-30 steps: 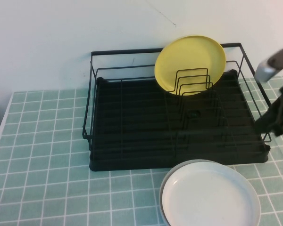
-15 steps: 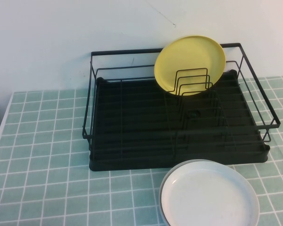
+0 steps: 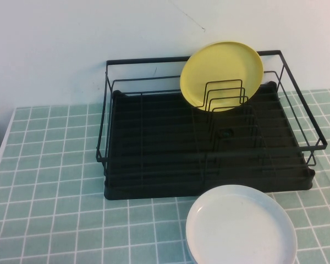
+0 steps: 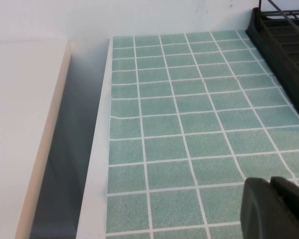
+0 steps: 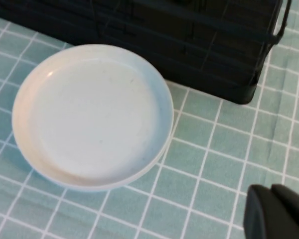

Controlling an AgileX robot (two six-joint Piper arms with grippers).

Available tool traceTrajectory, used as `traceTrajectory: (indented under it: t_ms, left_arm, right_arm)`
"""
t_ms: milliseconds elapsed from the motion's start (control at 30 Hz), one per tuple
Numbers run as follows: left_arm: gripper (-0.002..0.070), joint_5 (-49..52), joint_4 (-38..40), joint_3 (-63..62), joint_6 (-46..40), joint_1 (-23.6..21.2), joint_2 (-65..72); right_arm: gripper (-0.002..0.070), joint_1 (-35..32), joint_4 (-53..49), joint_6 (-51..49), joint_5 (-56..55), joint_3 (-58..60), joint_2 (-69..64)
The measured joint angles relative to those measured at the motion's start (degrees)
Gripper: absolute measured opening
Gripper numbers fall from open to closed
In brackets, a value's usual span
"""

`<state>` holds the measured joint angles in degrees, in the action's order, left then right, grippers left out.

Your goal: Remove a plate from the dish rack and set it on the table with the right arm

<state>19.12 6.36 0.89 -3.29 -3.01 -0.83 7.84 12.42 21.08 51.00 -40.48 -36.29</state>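
Observation:
The white plate (image 3: pixel 240 228) lies flat on the green-tiled table (image 3: pixel 55 192), just in front of the black dish rack (image 3: pixel 154 143). It also shows in the right wrist view (image 5: pixel 92 114), where a second rim line runs under its edge. My right gripper (image 5: pixel 270 188) is out of the high view. It hovers over bare tiles beside the plate, apart from it, fingers together and empty. My left gripper (image 4: pixel 270 181) is shut and empty over the tiles near the table's left edge.
A yellow plate (image 3: pixel 221 74) stands upright in the wire dividers at the rack's back right. The rack's front corner (image 5: pixel 249 84) is close to the white plate. The table's left edge (image 4: pixel 102 149) drops to a gap beside a pale surface.
My right arm, at the right edge of the high view one second ago, has left that view. The plate's grey outer rim no longer shows; it now looks all white.

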Motion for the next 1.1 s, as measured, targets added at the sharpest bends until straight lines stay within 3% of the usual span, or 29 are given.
traceTrajectory:
  t_ms: [200, 367, 767, 900, 1100]
  left_arm:
    - [-0.0003, 0.0, 0.0, 0.0, 0.0, 0.0, 0.0]
    - [-0.0003, 0.0, 0.0, 0.0, 0.0, 0.0, 0.0]
    - [-0.0003, 0.0, 0.0, 0.0, 0.0, 0.0, 0.0]
    - [-0.0003, 0.0, 0.0, 0.0, 0.0, 0.0, 0.0]
    - [-0.0003, 0.0, 0.0, 0.0, 0.0, 0.0, 0.0]
  right_arm:
    - [-0.0001, 0.0, -2.3, 1.6, 1.2, 1.3, 0.5]
    - [-0.0001, -1.9, -6.5, -0.4, -8.3, 5.6, 7.6]
    - [-0.0001, -9.9, -7.3, -2.6, -30.3, 35.7, 33.6]
    - [-0.0001, -9.9, -7.5, -6.0, -31.4, 41.7, 36.7]
    - [-0.0001, -9.9, -10.0, -9.8, -30.8, 41.6, 36.9]
